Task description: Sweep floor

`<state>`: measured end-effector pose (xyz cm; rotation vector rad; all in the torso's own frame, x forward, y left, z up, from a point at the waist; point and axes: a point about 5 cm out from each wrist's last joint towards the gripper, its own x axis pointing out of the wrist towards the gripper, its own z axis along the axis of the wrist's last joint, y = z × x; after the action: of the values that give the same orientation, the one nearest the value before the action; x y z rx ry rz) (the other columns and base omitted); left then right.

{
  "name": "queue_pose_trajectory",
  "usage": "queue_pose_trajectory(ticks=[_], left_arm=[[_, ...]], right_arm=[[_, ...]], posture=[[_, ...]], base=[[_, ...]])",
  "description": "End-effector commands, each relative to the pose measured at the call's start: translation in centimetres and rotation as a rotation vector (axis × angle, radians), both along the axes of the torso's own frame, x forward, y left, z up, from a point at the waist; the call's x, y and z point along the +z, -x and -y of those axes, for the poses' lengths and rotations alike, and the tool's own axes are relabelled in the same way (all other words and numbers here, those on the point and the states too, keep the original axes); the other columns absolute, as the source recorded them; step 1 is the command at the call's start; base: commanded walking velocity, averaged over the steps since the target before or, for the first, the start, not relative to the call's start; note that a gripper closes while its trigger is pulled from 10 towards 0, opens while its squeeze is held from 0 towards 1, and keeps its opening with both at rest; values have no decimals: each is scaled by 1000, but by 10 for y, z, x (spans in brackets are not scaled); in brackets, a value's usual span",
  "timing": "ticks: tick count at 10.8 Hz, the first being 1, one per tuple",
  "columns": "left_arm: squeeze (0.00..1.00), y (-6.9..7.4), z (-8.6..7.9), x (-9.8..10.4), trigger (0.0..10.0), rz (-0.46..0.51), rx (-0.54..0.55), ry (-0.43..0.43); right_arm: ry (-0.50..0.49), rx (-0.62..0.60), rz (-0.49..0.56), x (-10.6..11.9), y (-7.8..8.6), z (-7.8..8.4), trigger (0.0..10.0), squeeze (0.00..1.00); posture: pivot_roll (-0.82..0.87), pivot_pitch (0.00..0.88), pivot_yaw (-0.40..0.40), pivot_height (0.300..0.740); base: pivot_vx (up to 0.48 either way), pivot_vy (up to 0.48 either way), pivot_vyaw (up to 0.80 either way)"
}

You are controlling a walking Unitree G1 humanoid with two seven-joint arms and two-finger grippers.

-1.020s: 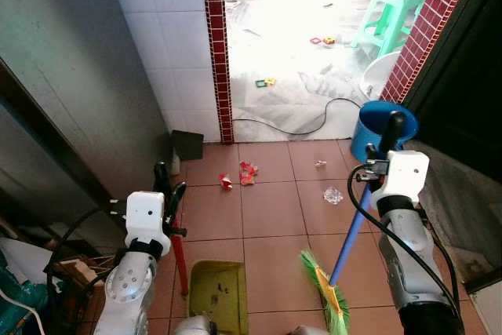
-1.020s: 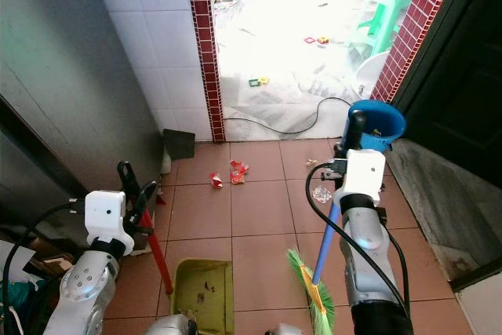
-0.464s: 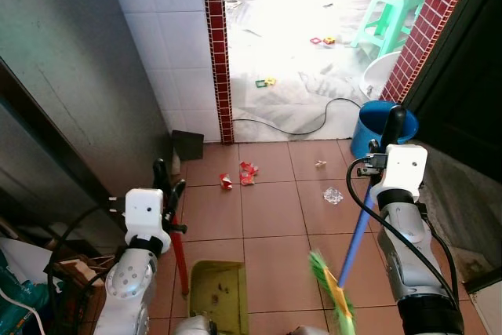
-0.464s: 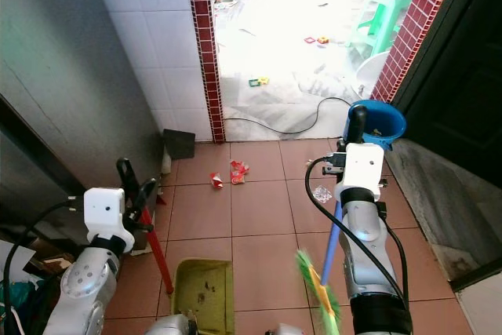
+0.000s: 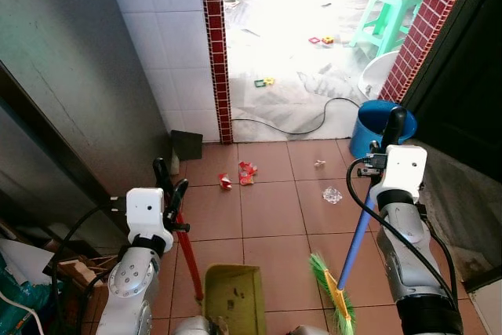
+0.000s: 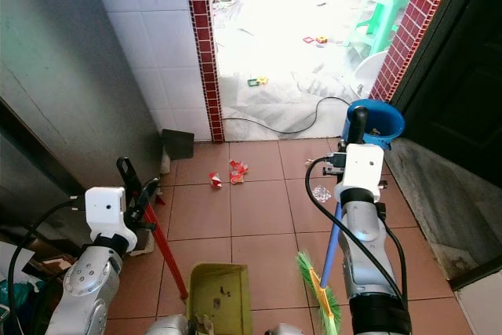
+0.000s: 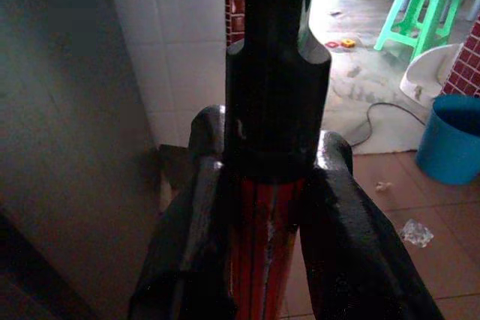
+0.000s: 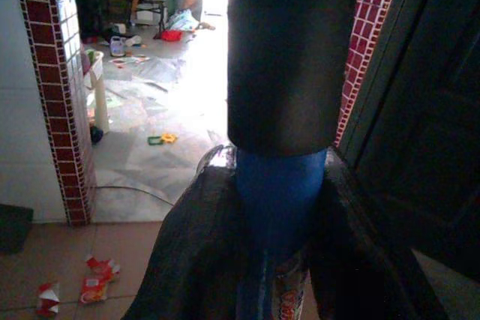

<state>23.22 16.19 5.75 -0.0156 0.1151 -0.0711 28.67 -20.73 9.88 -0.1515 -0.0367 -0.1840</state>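
You had the right pincer (image 5: 390,132) clamped on the blue broom handle (image 5: 358,227), just under its black end grip, out at the right side of the terracotta tiled floor (image 5: 267,205); in the right wrist view both black fingers (image 8: 187,252) pressed against the blue shaft. The handle slanted down and inward to the green-bristled broom head (image 5: 331,292), which sat on the tiles near the bottom of the head views, just right of the yellow-green plastic dustpan (image 5: 233,297). Your left pincer (image 5: 169,180) was closed around the red dustpan handle (image 5: 185,249), again just below a black grip, and the left wrist view showed its 2 fingers (image 7: 193,222) squeezing the red shaft from either side. That red handle ran down and to the right to the dustpan, which lay flat on the floor between the 2 arms with a few dark specks inside. Ahead of you, well apart from the broom head, the litter lay on the tiles: red and white torn wrappers (image 5: 245,172) near the red-brick doorway pillar (image 5: 216,45), a small white scrap (image 5: 320,164) and a crumpled clear plastic piece (image 5: 332,194) further right. A blue plastic bucket (image 5: 376,115) stood behind the right pincer, and a black cable (image 5: 298,128) curled across the pale floor beyond the threshold.
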Motion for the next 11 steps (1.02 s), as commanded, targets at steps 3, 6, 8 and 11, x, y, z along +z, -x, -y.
queue_pose_trajectory(ticks=[3, 6, 8, 11], left_arm=[[0, -6, -4, 8, 10000, 34, 10, 4], [0, -7, -4, 8, 10000, 35, 8, 6], [0, -8, -4, 9, 10000, 34, 9, 7], [0, -9, -4, 9, 10000, 37, 6, 8]], right_arm=[[2, 3, 18, 6, -3, -2, 10000, 0], [-1, 2, 14, 5, -3, -2, 10000, 0], [-8, 7, 10, 4, -3, -2, 10000, 0], [-13, 2, 12, 4, -2, -2, 10000, 0]], posture=[[-86, 0, 41, 740], [-87, 0, 42, 740], [-88, 0, 44, 740], [-94, 0, 52, 740]], base=[[0, 0, 0], [0, 0, 0], [0, 0, 0], [0, 0, 0]])
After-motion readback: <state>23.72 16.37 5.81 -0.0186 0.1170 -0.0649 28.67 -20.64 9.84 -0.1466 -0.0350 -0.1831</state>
